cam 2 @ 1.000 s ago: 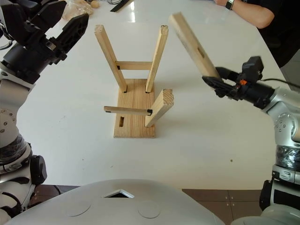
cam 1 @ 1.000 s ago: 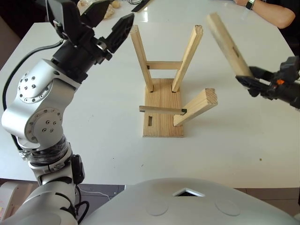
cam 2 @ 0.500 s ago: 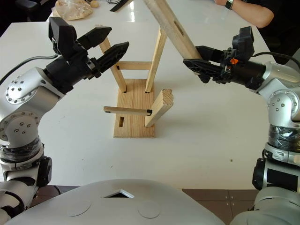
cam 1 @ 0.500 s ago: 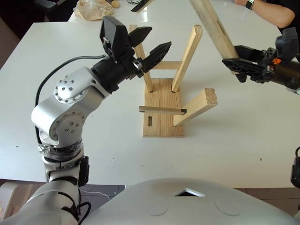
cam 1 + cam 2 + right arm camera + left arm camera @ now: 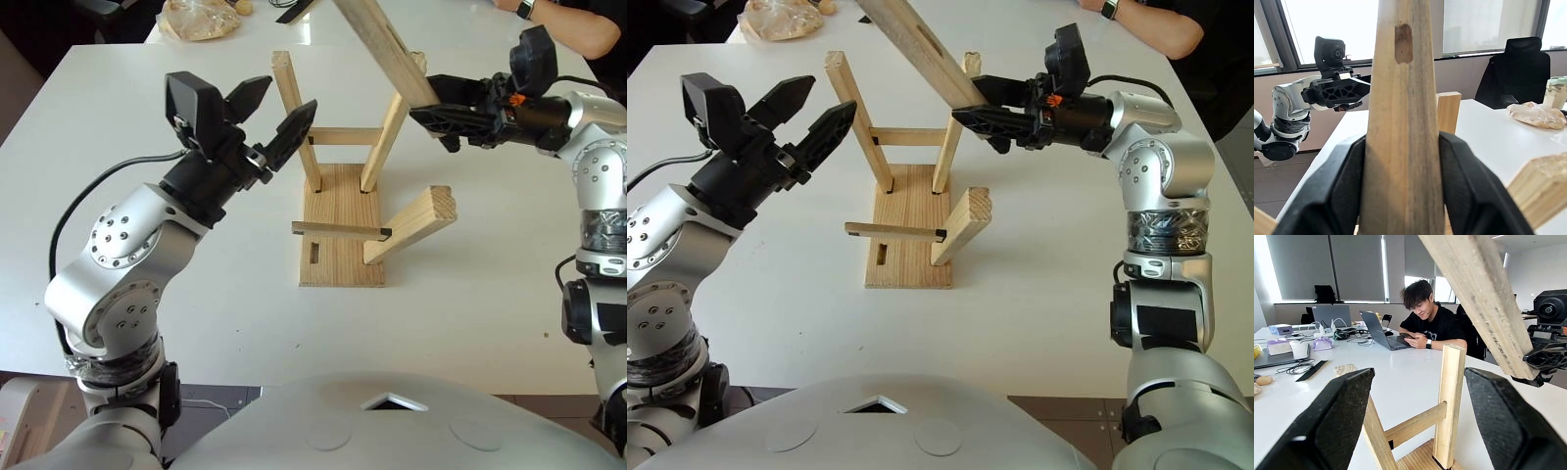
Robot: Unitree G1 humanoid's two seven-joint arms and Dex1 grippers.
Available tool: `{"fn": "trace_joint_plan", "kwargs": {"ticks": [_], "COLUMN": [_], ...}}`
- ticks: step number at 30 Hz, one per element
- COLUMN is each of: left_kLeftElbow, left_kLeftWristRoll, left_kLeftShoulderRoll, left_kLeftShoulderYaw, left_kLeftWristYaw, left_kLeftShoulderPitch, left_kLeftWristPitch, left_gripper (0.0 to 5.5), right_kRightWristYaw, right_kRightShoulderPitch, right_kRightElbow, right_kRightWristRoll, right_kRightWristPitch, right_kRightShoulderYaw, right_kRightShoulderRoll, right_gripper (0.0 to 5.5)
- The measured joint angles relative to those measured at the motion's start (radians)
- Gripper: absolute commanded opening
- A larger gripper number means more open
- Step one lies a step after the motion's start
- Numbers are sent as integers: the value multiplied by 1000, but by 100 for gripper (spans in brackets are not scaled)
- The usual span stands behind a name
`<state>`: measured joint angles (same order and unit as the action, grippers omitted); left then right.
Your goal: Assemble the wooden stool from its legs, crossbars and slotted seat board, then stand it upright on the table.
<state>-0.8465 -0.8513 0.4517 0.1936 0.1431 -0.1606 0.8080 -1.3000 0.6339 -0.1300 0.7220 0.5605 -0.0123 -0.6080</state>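
Stool leg in right gripper, perhaps touching frame.

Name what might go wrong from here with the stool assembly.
1. The right claw holds the loose leg right by the top of a standing leg; a swing may knock the upright pair off the seat board.
2. The third leg leans tilted; a bump may tip it over.
3. The open left claw sits close to the other standing leg; advancing may push it.
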Motion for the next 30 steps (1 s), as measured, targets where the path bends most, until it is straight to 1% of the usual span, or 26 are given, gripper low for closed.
{"fn": "trace_joint_plan", "kwargs": {"ticks": [5, 9, 13, 18, 23, 24, 25, 26, 27, 30], "left_kLeftElbow": [-7, 81, 129, 170, 185, 190, 193, 201, 209, 247], "left_kLeftWristRoll": [-1, -6, 27, 59, -41, -63, -82, -116, -145, -221], "left_kLeftShoulderRoll": [5, 25, 42, 50, 34, 31, 26, 19, 12, -10], "left_kLeftShoulderYaw": [-10, -56, -85, -132, -150, -149, -147, -141, -130, -88], "left_kLeftWristYaw": [-7, 73, 125, 196, 381, 399, 408, 413, 414, 403], "left_kLeftShoulderPitch": [23, -100, -114, -125, -175, -186, -195, -212, -233, -313], "left_kLeftWristPitch": [-1, -18, -39, -64, -123, -125, -125, -125, -126, -135], "left_gripper": [341, 341, 341, 341, 341, 359, 362, 379, 384, 384], "right_kRightWristYaw": [-1, 54, 94, 119, 81, 72, 64, 54, 51, 39], "right_kRightShoulderPitch": [-1, -61, -119, -132, -119, -104, -93, -75, -60, -34], "right_kRightElbow": [9, 102, 159, 213, 271, 270, 267, 264, 260, 248], "right_kRightWristRoll": [-3, 20, 27, 82, 152, 163, 175, 187, 202, 240], "right_kRightWristPitch": [26, 42, 71, 123, 187, 195, 199, 208, 219, 241], "right_kRightShoulderYaw": [3, -80, -123, -156, -141, -136, -135, -134, -135, -136], "right_kRightShoulderRoll": [7, -28, -44, -53, -61, -61, -61, -60, -60, -55], "right_gripper": [205, 205, 205, 205, 205, 205, 205, 205, 205, 205]}}
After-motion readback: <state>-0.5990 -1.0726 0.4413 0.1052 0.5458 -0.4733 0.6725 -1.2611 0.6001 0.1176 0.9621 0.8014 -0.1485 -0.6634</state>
